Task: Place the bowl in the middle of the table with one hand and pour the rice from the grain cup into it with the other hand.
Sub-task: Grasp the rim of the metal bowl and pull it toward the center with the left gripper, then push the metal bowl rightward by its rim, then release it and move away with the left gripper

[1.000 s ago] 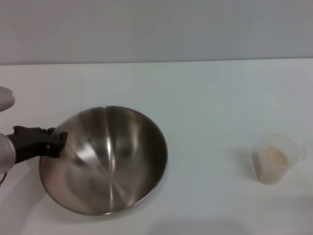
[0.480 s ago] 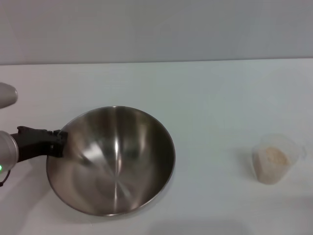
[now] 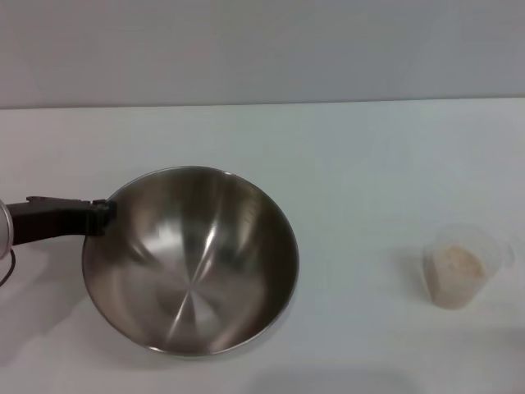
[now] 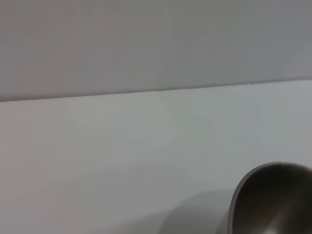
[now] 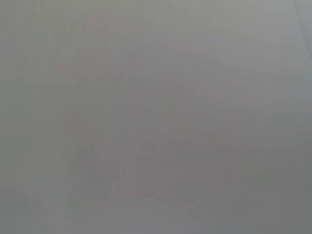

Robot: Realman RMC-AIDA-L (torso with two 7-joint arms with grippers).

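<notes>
White bench: my left hand, gripping the shiny steel bowl's rim, has shifted it centreward; frosted rice cup waits.

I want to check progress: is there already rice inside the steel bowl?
No, the bowl holds nothing, and the rice is in the cup.

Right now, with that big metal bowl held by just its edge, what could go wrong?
The left gripper pinches only the thin rim of the steel mixing bowl, so the bowl could slip or swing as it is moved toward the middle of the table. The bowl sits left of center, so set down here it would be misplaced. The grain cup with rice is small and light; a careless grab might tip it.
</notes>
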